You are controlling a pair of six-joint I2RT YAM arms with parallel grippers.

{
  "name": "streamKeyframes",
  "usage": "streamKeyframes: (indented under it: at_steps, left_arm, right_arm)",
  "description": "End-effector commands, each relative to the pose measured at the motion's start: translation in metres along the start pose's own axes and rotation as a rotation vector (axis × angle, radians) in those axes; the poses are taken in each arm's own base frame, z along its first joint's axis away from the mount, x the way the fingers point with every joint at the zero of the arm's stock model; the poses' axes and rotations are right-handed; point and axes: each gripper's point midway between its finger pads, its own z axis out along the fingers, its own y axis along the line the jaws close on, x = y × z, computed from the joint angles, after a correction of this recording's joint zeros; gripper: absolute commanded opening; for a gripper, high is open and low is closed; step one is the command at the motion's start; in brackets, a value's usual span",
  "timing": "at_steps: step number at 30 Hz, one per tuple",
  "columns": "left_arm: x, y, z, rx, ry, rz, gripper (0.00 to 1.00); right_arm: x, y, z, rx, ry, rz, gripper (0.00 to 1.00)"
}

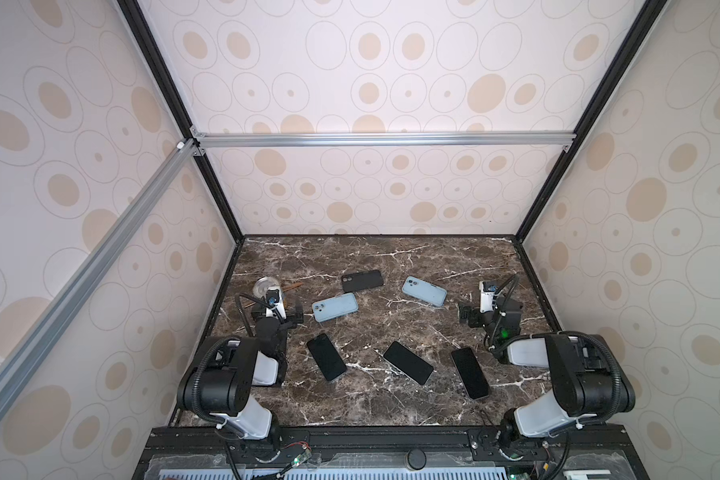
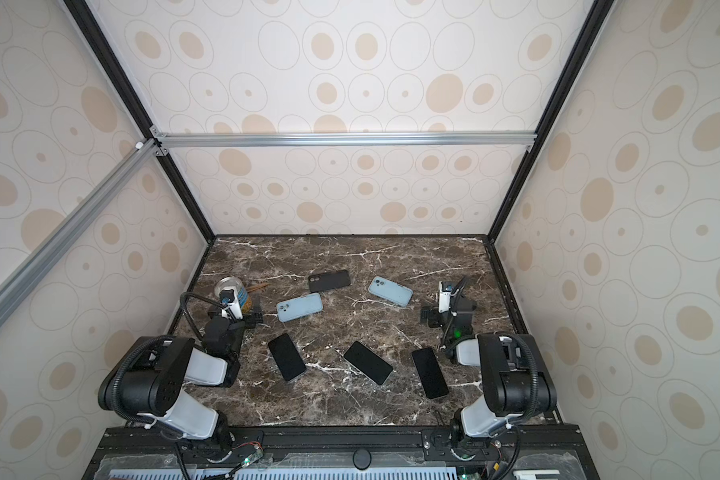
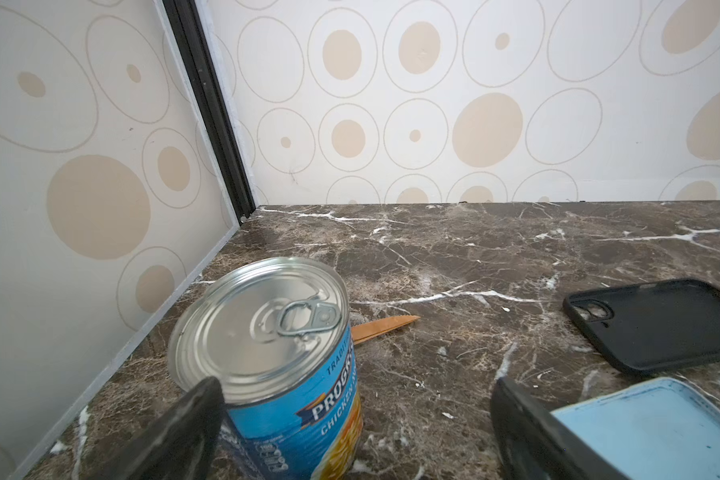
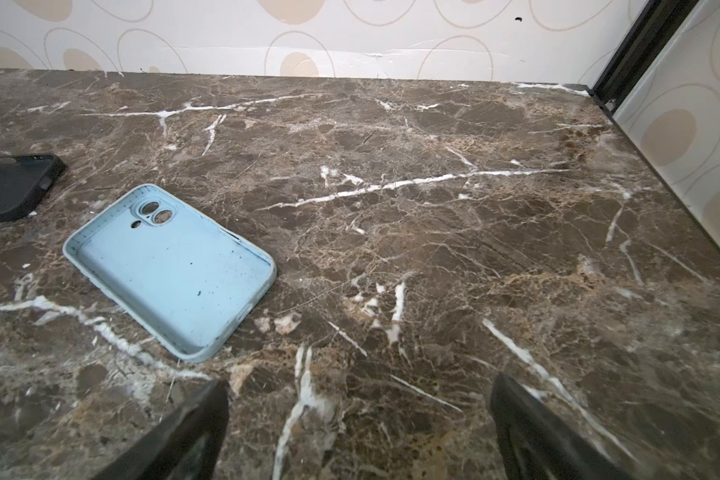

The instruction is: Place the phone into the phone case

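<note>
Phone, black glass-faced slab point(image 1: 408, 362), flat near centre of dark marble table point(image 1: 391, 407); likely rigid, slick, light, breakable; pinch across long edges; pale blue soft case point(image 1: 424, 291) toward back middle; left gripper point(image 1: 295, 318), right gripper point(image 1: 466, 316) both spread, empty.

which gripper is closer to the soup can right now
Left. The left gripper, open, sits right beside the soup can on the left side of the table. The right gripper, also open, is far off on the table's right side.
</note>
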Motion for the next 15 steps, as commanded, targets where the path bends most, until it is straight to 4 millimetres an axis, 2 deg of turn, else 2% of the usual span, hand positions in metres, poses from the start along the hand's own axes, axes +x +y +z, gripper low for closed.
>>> streamKeyframes:
  at_steps: [1, 15]
  left_arm:
    - [-0.0060, -0.0014, 0.0018, 0.008, -0.021, 0.020, 1.00]
    - [-0.0051, -0.0005, 0.0031, 0.008, -0.015, 0.012, 1.00]
  right_arm:
    - [-0.0115, 0.0017, -0.0005, -0.004, -0.029, -0.006, 1.00]
    - [-0.0120, 0.0017, -0.0006, -0.004, -0.030, -0.005, 1.00]
